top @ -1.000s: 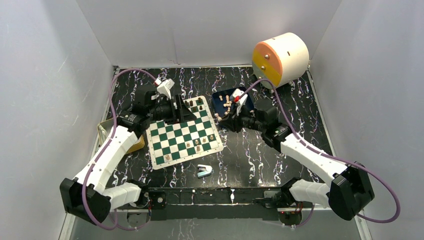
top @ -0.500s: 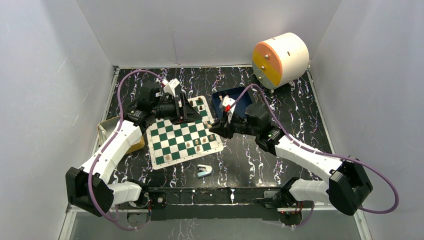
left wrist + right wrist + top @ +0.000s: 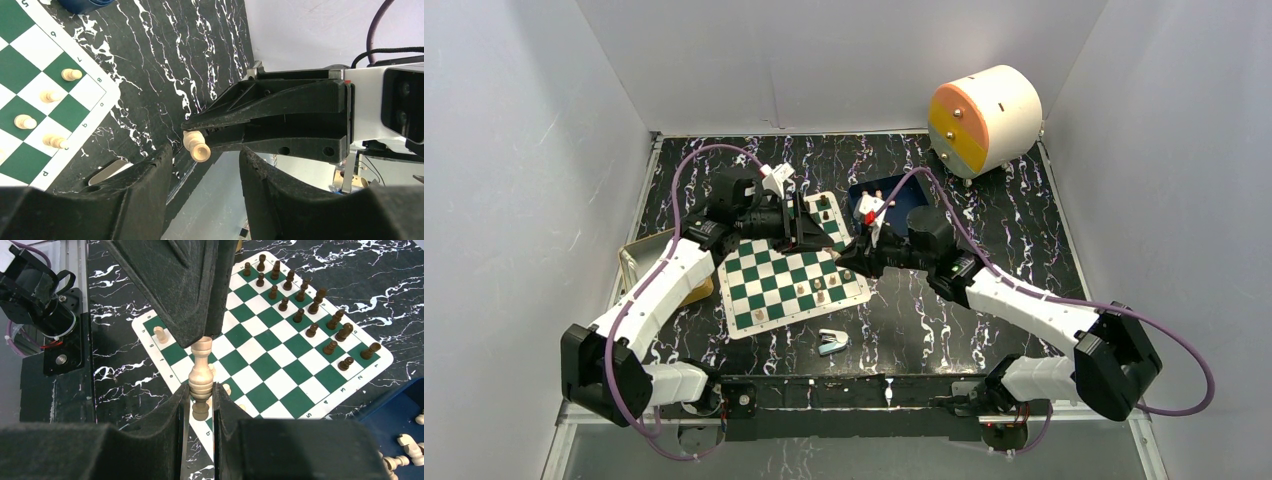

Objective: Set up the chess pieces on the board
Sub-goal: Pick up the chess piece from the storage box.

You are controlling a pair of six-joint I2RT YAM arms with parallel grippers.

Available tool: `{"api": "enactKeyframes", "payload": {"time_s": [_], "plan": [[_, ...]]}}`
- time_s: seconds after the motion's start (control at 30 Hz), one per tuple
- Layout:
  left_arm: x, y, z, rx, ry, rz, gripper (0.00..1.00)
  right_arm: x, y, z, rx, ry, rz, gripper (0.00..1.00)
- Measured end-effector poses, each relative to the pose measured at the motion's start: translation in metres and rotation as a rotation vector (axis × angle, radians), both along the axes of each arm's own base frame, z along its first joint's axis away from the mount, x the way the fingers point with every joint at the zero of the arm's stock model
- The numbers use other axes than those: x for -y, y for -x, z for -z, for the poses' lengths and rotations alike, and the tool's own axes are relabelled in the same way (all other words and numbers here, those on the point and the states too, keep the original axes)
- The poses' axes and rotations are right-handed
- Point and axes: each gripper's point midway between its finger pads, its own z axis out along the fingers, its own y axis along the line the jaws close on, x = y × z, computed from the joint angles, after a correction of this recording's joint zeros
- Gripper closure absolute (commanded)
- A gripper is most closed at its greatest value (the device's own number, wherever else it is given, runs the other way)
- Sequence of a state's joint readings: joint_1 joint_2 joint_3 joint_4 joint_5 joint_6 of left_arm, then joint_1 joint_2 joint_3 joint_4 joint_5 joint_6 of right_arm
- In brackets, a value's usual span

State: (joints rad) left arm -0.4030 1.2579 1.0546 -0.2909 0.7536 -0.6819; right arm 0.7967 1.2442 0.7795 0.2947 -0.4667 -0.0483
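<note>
1. The left fingers (image 3: 150, 190) stand apart at the bottom of the left wrist view and grip nothing. The light tan turned-wood chess piece (image 3: 196, 145) sits just ahead of the gap between them.

2. The thin green-and-white checkered board (image 3: 260, 367) lies flat on the black marbled desk (image 3: 924, 310). Dark brown pieces (image 3: 300, 315) fill two rows at the upper right of the right wrist view. A few tan pieces (image 3: 50, 95) stand near the board's edge at the left of the left wrist view.

3. The right fingers (image 3: 172, 430) are clamped on the tan piece at its lower stem. Its head points up towards the tips of the left fingers, above the near edge of the board.

4. The dark blue rectangular tray (image 3: 395, 405) at the lower right holds more tan pieces (image 3: 405, 455).

I judge this to be a mid-air handover. I note these hazards:
- If the right fingers let go before the left pair has a firm hold, the piece falls and may topple the standing tan pieces or roll onto the desk.
- If the left fingers close on the rounded head, the piece may squirt out or tilt.
- The two sets of tips are very near each other, so a small misalignment could make them collide.
</note>
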Motion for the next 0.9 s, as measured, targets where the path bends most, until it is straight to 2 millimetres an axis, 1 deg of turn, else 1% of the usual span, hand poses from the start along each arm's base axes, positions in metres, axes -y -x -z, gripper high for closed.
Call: {"api": "enactKeyframes", "payload": {"time_s": [0.27, 0.37, 0.5, 0.67, 0.77, 0.8, 0.9], "plan": [[-0.002, 0.007, 0.018, -0.048, -0.018, 0.001, 0.59, -0.003, 0.003, 0.0, 0.001, -0.001, -0.011, 0.81], [-0.002, 0.007, 0.019, -0.049, -0.018, 0.003, 0.6, -0.003, 0.003, 0.0, 0.001, -0.001, -0.011, 0.81], [-0.001, 0.008, 0.018, -0.048, -0.018, 0.006, 0.64, -0.004, 0.004, 0.001, -0.002, 0.003, -0.012, 0.81], [-0.001, 0.008, 0.02, -0.051, -0.018, 0.009, 0.77, -0.008, -0.002, 0.005, -0.01, 0.019, -0.005, 0.82], [-0.001, 0.008, 0.022, -0.059, -0.019, 0.012, 0.93, -0.009, -0.004, 0.006, -0.012, 0.025, 0.0, 0.82], [-0.001, 0.009, 0.023, -0.06, -0.02, 0.012, 0.96, -0.009, -0.004, 0.007, -0.013, 0.027, 0.001, 0.82], [-0.002, 0.009, 0.025, -0.06, -0.028, 0.013, 0.98, -0.009, -0.004, 0.01, -0.017, 0.036, 0.004, 0.82]]}}
